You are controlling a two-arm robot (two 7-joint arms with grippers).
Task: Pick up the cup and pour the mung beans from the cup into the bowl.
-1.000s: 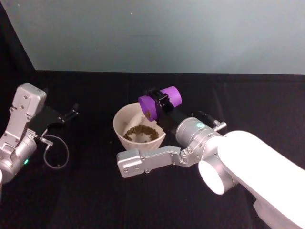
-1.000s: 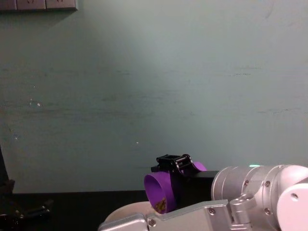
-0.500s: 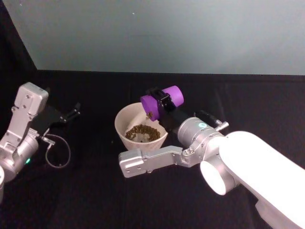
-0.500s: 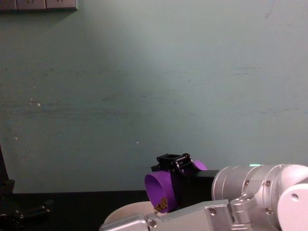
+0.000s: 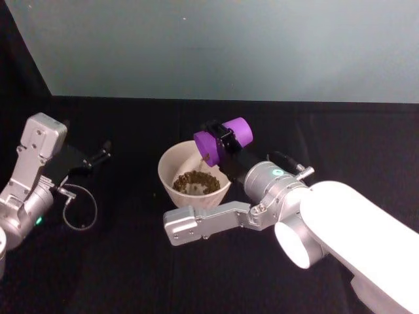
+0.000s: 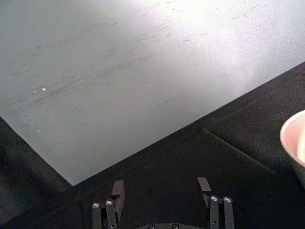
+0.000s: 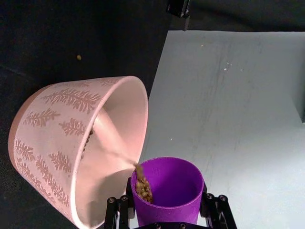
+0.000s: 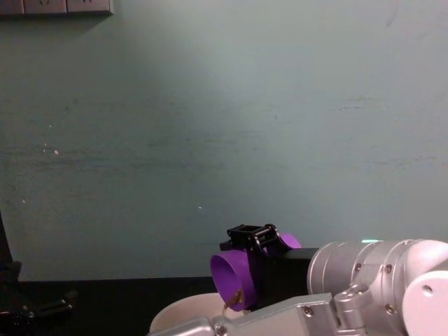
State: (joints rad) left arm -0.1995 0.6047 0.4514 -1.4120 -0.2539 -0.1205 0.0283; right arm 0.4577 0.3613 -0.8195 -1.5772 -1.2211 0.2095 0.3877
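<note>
1. head view: the right gripper (image 5: pixel 219 140) is clamped on the purple cup (image 5: pixel 229 136), which is tipped on its side above the far right rim of the white bowl (image 5: pixel 165 171), mouth toward the bowl. a heap of mung beans (image 5: pixel 194 181) lies in the bowl's bottom. the left gripper (image 5: pixel 99 154) is parked well to the left over the black cloth (image 5: pixel 131 261), near a cable loop (image 5: pixel 78 210). a pale grey-green wall (image 5: pixel 229 46) stands behind.
2. left wrist view: the left jaws are spread apart with nothing between them. a bit of the bowl's rim (image 6: pixel 291 136) shows at the edge.
3. right wrist view: the right jaws press on both sides of the cup (image 7: pixel 174 191). beans (image 7: pixel 142 186) sit at its lip, just over the bowl's rim. the bowl's outer wall (image 7: pixel 57 129) bears a leaf pattern. one stray bean (image 7: pixel 78 57) lies on the cloth, apart from the bowl.
4. chest view: the cup's mouth (image 8: pixel 227 276) faces left above the bowl's rim (image 8: pixel 182 315), with a few beans dropping from the lip.
</note>
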